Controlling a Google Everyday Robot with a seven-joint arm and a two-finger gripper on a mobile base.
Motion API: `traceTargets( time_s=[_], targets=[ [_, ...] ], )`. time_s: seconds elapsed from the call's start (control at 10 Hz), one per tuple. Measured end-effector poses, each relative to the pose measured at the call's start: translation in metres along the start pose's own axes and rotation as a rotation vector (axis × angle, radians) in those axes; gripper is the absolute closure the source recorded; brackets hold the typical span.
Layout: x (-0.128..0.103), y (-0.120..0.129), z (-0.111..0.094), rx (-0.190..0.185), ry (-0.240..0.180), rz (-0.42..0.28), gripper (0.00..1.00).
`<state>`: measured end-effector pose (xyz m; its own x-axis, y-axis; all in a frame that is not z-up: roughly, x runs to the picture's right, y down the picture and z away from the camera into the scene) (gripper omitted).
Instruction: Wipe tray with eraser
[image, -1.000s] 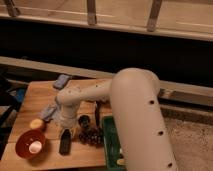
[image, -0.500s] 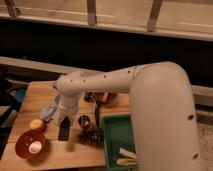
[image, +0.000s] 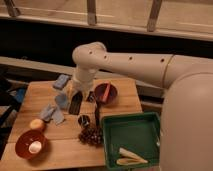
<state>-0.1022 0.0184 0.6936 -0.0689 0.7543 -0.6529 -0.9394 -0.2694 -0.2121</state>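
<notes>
One gripper (image: 76, 96) hangs from the white arm (image: 130, 62) over the far middle of the wooden table (image: 60, 147). Its fingers are pressed together, pinching the top end of the one eraser (image: 76, 105). The eraser is a flat black block that hangs tilted straight under the gripper.

There is one green tray (image: 137, 135), well apart from the gripper, nearer the camera and off to the right in the view. Two pale pieces (image: 125, 156) lie in the tray's near part.

There are two red-brown bowls. One bowl (image: 114, 92) sits just right of the gripper with one orange-red thing (image: 105, 93) leaning in it. The other bowl (image: 22, 142) is well apart, toward the near left corner, and holds one white round thing (image: 35, 147).

One long black utensil (image: 97, 112) lies just right of the eraser, on the camera side. One small dark cup (image: 83, 120) stands near, below the eraser in the view. One dark clustered lump (image: 91, 135) lies beyond that cup, closer to the camera. One yellowish round fruit (image: 36, 124) sits to the near left.

I count at least two blue cloths. One cloth (image: 62, 81) lies just left of and behind the gripper. The other cloth (image: 52, 112) is crumpled to the gripper's left, nearer the camera.

Whether anything bears writing I cannot tell.
</notes>
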Motion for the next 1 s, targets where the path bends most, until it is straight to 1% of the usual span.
traceTargets(
  time_s=[0.1,0.2,0.3,0.5,0.7,0.9,1.0],
  targets=[
    [-0.005,-0.025,-0.019,0.005,-0.008,0.059,1.00],
    [-0.005,-0.047,-0.030,0.008,-0.009,0.109,1.00],
    [-0.005,-0.058,-0.036,0.008,-0.011,0.137,1.00],
    [-0.005,-0.055,-0.035,0.005,-0.009,0.133,1.00],
    [-0.005,-0.057,-0.036,0.006,-0.011,0.137,1.00],
    [-0.005,-0.056,-0.034,0.012,-0.010,0.137,1.00],
    [-0.006,-0.061,-0.033,0.017,-0.015,0.162,1.00]
  ],
)
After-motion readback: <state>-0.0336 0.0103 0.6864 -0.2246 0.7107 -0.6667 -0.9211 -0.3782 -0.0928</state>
